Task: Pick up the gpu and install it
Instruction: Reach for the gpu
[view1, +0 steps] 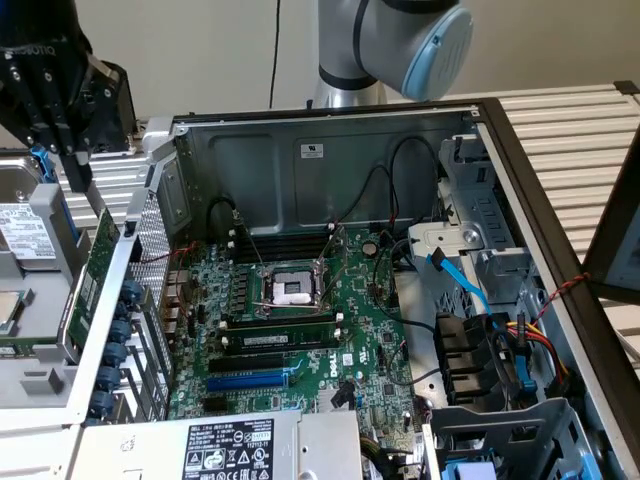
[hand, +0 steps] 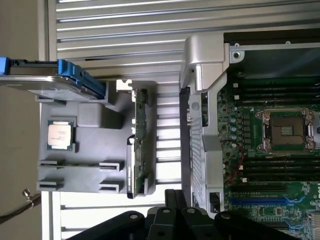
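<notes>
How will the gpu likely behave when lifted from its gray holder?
The gpu is a thin board standing on edge in the gray holder, so probably stiff and fairly light. That narrow stance suggests it could tip if nudged sideways. Its bare circuit face looks fragile.

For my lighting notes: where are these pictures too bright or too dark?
Exterior view: motherboard evenly lit, little glare. Wrist view: slatted table beside the gpu washes out white; gripper is nearly black.

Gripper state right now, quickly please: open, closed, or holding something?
The gripper: closed, holding nothing; the gpu stands apart in the gray tray.
</notes>
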